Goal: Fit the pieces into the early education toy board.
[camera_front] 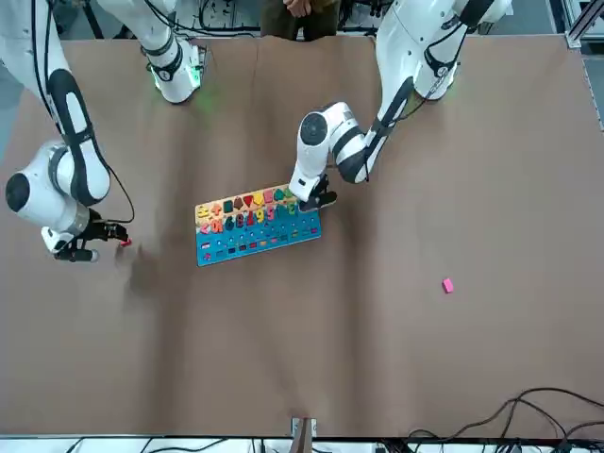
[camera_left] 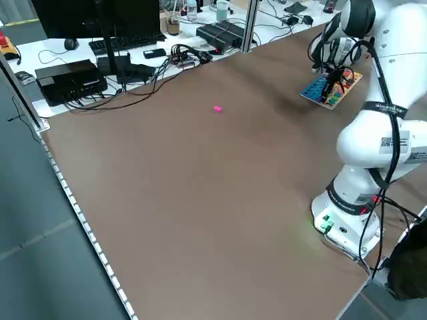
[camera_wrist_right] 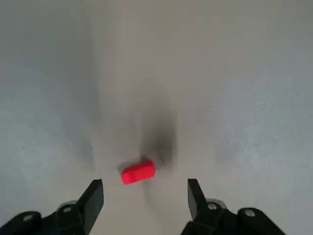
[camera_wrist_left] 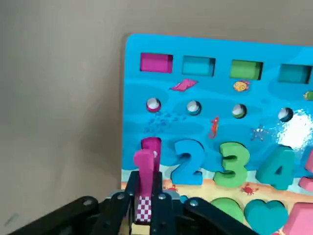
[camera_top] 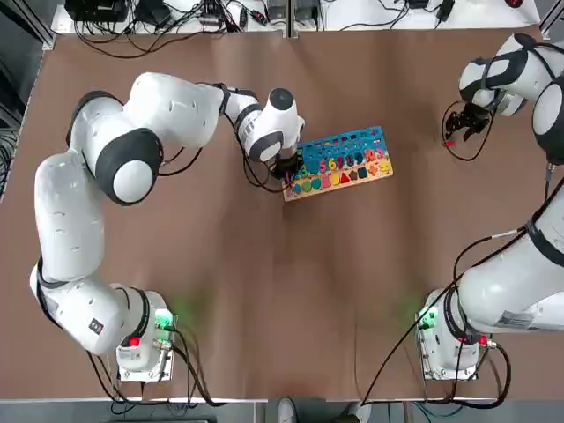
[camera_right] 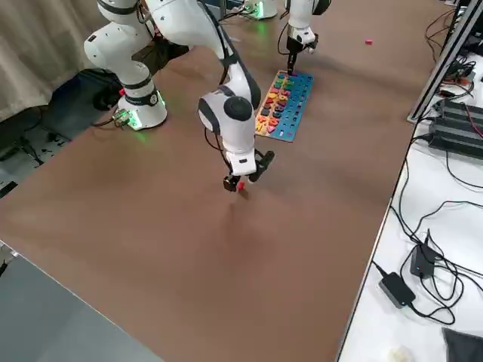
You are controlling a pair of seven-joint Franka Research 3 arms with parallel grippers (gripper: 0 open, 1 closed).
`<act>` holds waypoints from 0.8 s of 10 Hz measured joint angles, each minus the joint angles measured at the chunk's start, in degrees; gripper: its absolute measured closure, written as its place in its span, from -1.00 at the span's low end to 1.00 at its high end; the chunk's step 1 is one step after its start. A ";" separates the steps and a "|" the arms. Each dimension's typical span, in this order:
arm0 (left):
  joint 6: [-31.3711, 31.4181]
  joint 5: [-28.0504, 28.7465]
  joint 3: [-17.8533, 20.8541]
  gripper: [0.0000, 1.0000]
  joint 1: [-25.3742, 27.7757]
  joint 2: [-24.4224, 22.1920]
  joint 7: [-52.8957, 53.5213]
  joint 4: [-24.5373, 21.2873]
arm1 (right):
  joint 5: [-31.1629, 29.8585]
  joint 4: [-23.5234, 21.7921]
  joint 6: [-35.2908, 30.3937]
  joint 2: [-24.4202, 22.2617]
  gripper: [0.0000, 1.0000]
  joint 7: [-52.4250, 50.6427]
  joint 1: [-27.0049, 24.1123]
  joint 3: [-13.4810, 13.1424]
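Note:
The early education toy board (camera_top: pixel 339 163) lies near the middle of the table, with numerals and shapes seated in it. My left gripper (camera_top: pixel 286 169) hovers over the board's left end, shut on a pink piece (camera_wrist_left: pixel 145 164) held upright just above the pink "1" recess (camera_wrist_left: pixel 150 144). At the far right of the table my right gripper (camera_wrist_right: pixel 145 196) is low and open, and a red piece (camera_wrist_right: pixel 138 172) lies on the table between its fingers, touching neither. This red piece (camera_front: pixel 125 243) also shows in the front view. A second pink piece (camera_front: pixel 447 285) lies alone far to the left of the board.
Cables, a monitor (camera_left: pixel 93 20) and other electronics sit on benches beyond the table's far and left edges. The arm bases (camera_top: pixel 141 339) stand at the near edge. The left arm's elbow (camera_top: pixel 132 150) hangs over the table left of the board.

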 joint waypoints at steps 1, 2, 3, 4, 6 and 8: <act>0.00 0.00 0.00 0.74 0.00 -0.03 0.02 0.01 | 0.00 0.04 0.21 0.41 -0.53 0.02 -0.15 -0.01; 0.00 0.00 0.00 0.74 0.00 -0.04 0.02 0.02 | 0.01 0.05 0.27 0.62 -0.52 0.03 -0.24 -0.01; 0.00 0.00 0.01 0.74 0.00 -0.04 0.02 0.02 | 0.01 0.06 0.28 0.74 -0.49 0.03 -0.23 0.07; 0.00 0.00 0.02 0.74 0.00 -0.04 0.05 0.02 | 0.00 0.05 0.27 0.89 -0.46 -0.09 -0.18 0.37; 0.00 0.00 0.05 0.74 0.00 -0.04 0.17 0.01 | -0.12 0.06 0.27 1.02 -0.45 -0.85 0.22 1.04; 0.00 0.01 0.09 0.74 0.01 -0.04 0.29 0.01 | -0.15 0.06 0.34 1.02 -0.42 -2.75 0.24 1.13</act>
